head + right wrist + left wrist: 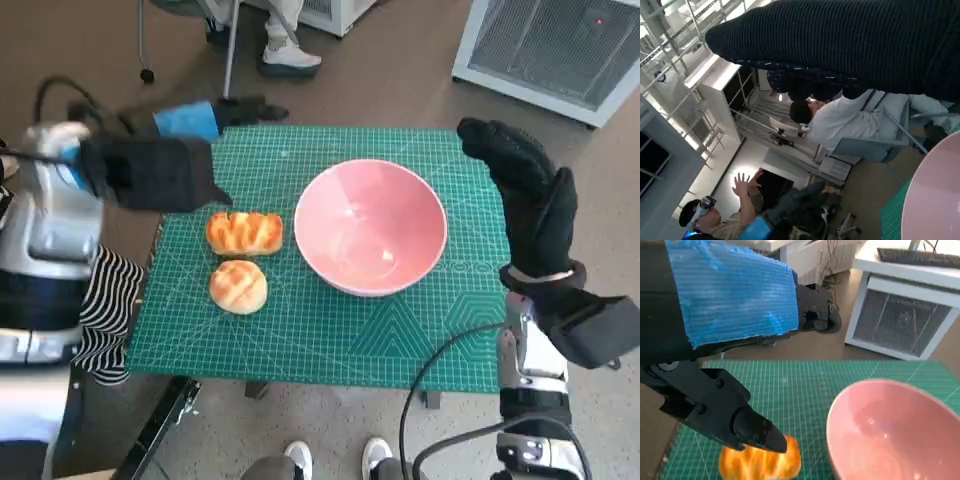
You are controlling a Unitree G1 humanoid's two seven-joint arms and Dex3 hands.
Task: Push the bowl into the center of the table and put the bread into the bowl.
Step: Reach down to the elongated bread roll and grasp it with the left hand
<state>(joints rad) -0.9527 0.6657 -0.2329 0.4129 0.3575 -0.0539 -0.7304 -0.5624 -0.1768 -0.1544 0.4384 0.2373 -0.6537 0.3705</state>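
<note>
My bowl (370, 227) sits near center; both breads (245, 232) remain outside, my left hand (160, 170) and right hand (530, 200) open, holding nothing.

The left hand (170, 165) is up in the air with its blue-taped back on top, and its black fingers (747, 427) point nearly sideways and hold nothing. The right hand (530, 195) is also up, fingers stretched out flat, holding nothing.
</note>
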